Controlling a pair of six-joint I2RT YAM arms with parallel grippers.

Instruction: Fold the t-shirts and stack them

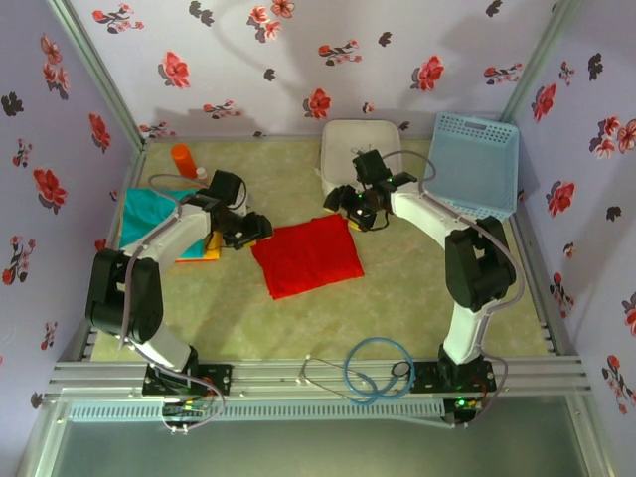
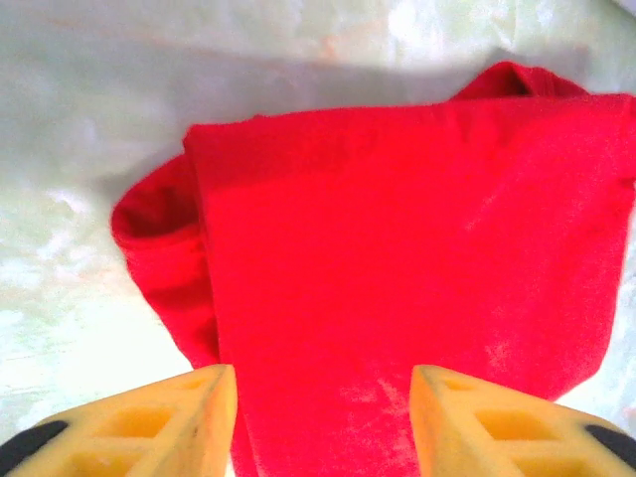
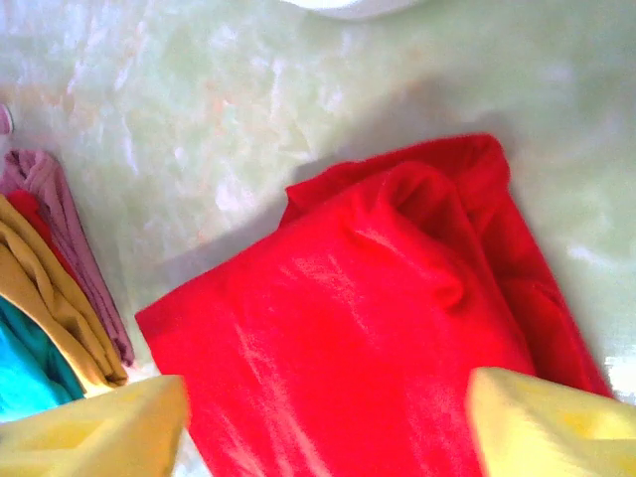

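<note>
Left jaws part open, right jaws wide (both empty), poised over the folded bright red cloth t-shirt [image 1: 308, 255].

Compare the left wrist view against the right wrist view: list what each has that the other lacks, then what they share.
Left wrist, not right: the left gripper, open. Right wrist, not left: the right gripper, open; the teal t-shirt, yellow t-shirt and mauve cloth piled at the side; the white case rim. Shared: the folded red t-shirt on the pale table.
</note>
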